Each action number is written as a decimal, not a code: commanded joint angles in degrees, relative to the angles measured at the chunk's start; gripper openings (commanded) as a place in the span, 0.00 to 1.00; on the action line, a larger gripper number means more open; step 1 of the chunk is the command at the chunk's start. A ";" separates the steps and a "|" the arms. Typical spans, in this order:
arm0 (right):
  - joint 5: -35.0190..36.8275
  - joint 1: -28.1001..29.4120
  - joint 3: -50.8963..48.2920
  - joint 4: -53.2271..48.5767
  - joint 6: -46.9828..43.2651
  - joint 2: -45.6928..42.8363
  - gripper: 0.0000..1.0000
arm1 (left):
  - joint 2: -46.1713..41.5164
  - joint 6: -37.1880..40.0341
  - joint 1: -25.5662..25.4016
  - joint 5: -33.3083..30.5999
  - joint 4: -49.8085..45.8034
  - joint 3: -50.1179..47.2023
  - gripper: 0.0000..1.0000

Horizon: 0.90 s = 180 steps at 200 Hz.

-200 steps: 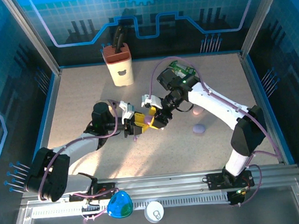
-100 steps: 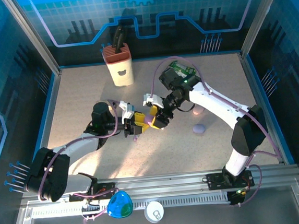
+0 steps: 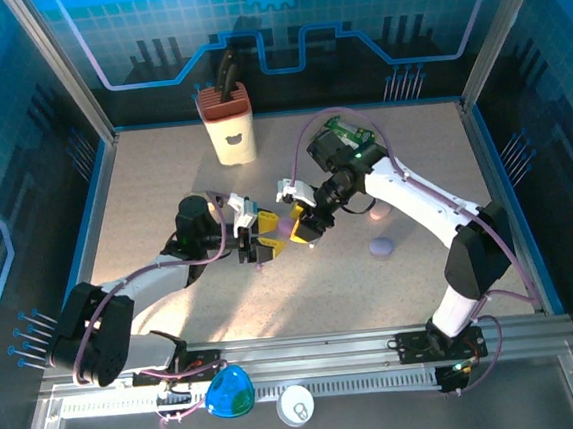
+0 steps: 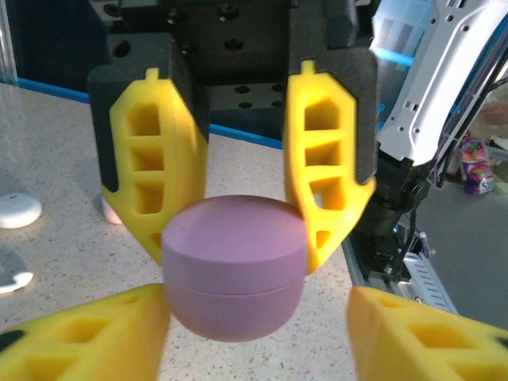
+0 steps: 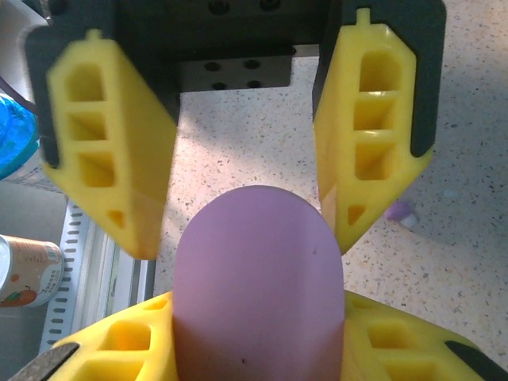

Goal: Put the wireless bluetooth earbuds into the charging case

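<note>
Swapping grips mid-air, the two arms trade the charging case [image 4: 234,270]. Vs. half a sec back, the L gripper [image 5: 238,242] now has its yellow fingers spread wide w/ a clear gap only on the right side. The R gripper [image 4: 238,242] goes from open to pinched on the case, one pad per flank, top-centre of the left wrist view. The case hangs off the table [image 3: 164,185], centre of the top view, btwn the two wrists. The L finger at lower left of the left wrist view sits v. close to it; can't tell if touching. The seam runs all round and the lid is shut, so no earbud is in yet. One tiny lilac bit, prob. an earbud [image 5: 398,212], lies on the table right of centre in the right wrist view, apart from the case. For the task this reads as a regrasp, not insertion progress. R now carries the case and L is free, prob. to flip the lid or fetch an earbud. Risk: the shell is smooth and rounded, so it could twist or slip if L backs off roughly.
</note>
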 commanded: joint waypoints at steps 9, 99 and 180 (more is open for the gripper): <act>1.00 0.19 1.24 0.45 -0.54 -0.62 0.24 | 0.38 -0.07 -0.29 3.11 2.02 0.73 0.64; -1.93 1.06 2.83 0.78 -0.83 0.65 0.22 | 2.99 -3.22 -0.31 3.67 7.24 0.93 0.60; -1.69 1.42 3.70 -2.37 -2.66 1.83 0.21 | 1.75 -2.32 -0.29 3.64 6.38 0.41 0.56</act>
